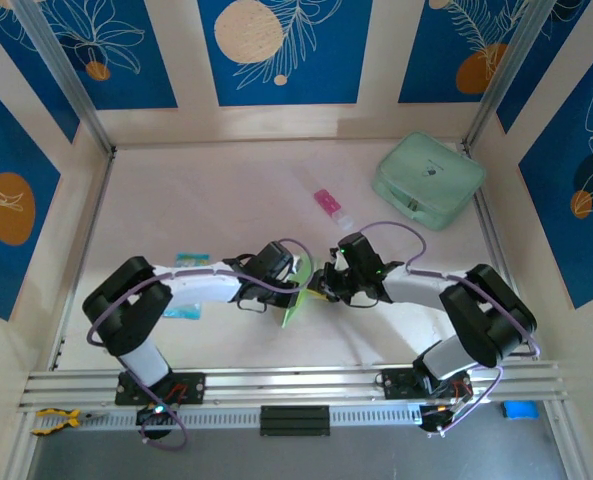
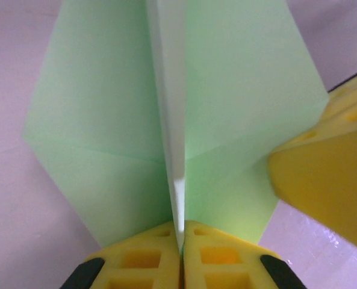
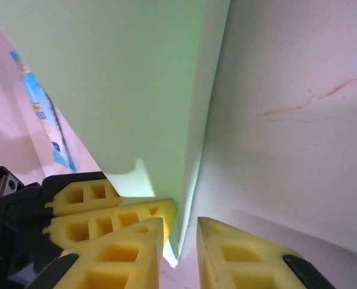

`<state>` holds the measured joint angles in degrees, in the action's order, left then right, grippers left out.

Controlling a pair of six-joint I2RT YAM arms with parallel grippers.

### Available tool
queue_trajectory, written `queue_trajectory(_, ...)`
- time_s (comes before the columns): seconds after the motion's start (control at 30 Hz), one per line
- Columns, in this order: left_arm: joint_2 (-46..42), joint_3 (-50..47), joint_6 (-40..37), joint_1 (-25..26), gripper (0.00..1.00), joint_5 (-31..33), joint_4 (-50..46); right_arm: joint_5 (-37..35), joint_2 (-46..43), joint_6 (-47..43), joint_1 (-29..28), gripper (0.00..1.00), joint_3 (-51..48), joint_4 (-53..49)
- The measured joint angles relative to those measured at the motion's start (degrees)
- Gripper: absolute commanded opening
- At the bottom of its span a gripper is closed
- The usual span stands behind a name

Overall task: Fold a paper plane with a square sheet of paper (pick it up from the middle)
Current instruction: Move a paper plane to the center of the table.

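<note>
The green paper sits on the counter, a little below the middle of the top picture, right between the tips of the two arms. It is not flat. It has a fold down its middle, and its green sides spread out from that fold like wings. In the left wrist picture the fold runs straight up from the bottom edge as a pale strip, with a green side on the left and on the right and a slanted crease across each one. The left claw is at the bottom of that picture, squeezed tight on the fold, its two yellow fingers pressed together with just the paper between them. A yellow finger of the other arm sits in front of the paper's right side. In the right wrist picture the paper covers the upper left, and its edge runs down into the gap of the right claw. This claw is open a little, and I cannot tell if its fingers touch the paper. A blue and white packet lies to the left, partly under the left arm. A pink and white tube lies above the paper. A light green case sits in the upper right, well apart.
</note>
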<state>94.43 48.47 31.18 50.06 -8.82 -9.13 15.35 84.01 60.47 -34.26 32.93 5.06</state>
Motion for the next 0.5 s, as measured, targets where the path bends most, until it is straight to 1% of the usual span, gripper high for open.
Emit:
queue_trajectory(0.13, -3.17, 0.35, 0.81, 0.0, 0.09, 5.79, -3.8, -0.87, -3.8, -0.94, 0.66, 0.3, -0.07, -2.67)
queue_trajectory(0.33, -5.66, 0.96, 3.28, 0.0, 0.07, 14.8, -9.27, -2.14, -7.61, -1.05, 1.75, 0.32, -2.32, -4.39)
queue_trajectory(0.5, -5.31, 1.88, 5.44, 0.0, 0.05, 17.77, -12.61, -2.56, -7.82, -1.01, 1.92, 0.32, -3.61, -4.83)
